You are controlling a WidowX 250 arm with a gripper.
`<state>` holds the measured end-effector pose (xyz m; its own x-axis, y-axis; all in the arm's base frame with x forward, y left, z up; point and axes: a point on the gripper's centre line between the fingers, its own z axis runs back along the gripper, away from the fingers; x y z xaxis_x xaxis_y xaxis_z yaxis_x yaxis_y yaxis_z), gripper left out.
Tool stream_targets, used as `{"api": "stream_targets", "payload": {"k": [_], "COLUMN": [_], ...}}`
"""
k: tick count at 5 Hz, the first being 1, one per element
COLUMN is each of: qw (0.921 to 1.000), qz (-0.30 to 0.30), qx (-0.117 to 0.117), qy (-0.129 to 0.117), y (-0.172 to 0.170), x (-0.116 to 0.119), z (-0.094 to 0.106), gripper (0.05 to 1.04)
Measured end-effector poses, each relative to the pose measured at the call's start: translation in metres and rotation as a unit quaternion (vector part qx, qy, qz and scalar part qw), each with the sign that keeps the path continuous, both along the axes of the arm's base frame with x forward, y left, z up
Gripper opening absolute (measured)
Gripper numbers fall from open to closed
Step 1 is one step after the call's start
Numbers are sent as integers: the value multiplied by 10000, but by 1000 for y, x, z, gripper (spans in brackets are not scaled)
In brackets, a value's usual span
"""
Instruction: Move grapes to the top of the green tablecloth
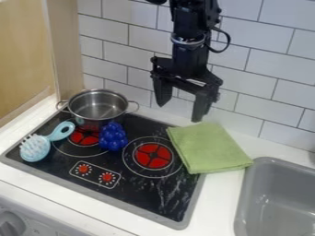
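White wall tiles with dark grout, beside tan wood.

On your stove the brush lies left, the grapes before the far-side pot, and the cloth at the far right, left of the sink.

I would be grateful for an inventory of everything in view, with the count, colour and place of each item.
Bunch of toy grapes: one, blue, on the stove in front of the pot
Folded cloth: one, green, over the stove's right rear corner and the counter
Two-handled pot: one, silver, stove's left rear
Hairbrush: one, light blue with white bristles, stove's left end
Stove top: one, black, grey-edged, two red burners, on the white counter
Sink: one, grey, right
Knob: one, grey, lower left corner
Tiled wall: one, white, behind
Wooden panel: one, tan, upper left
Robot arm with gripper: one, black, top centre
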<state>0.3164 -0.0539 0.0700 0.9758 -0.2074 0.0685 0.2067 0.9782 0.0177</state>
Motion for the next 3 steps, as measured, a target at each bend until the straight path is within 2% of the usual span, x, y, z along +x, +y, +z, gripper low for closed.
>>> {"api": "stream_targets", "payload": {"k": [1, 3], "qw": [9995, 9981], "qz": [11, 322], "qx": [64, 322], "qy": [323, 420], "y": [2, 19], "x": [-14, -24], "z": [-16, -27], "gripper": [999, 999]}}
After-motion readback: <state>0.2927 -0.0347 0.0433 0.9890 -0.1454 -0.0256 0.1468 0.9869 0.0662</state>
